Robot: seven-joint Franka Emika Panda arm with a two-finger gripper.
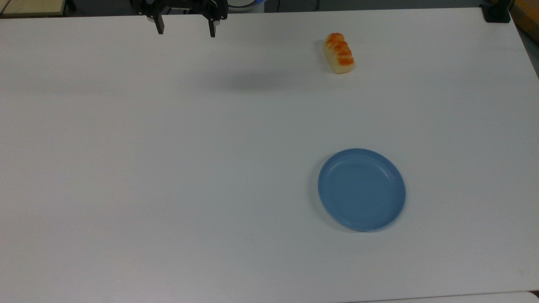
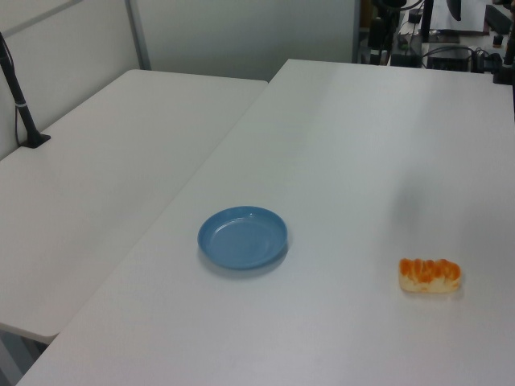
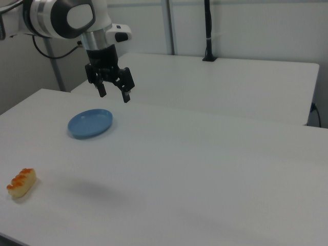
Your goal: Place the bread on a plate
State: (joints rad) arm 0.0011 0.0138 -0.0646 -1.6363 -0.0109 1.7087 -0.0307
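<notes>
Table (image 1: 168, 168): white, matte, even light | second white table (image 2: 105, 185): just beside it at the left view's left, narrow seam between | black post (image 3: 207, 31): upright on the second table | wall (image 3: 256, 25): pale panels behind | soft shadows only

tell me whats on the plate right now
Nothing: the plate shows bare blue inside. The bread lies apart on the table. What is under the plate is covered.
</notes>
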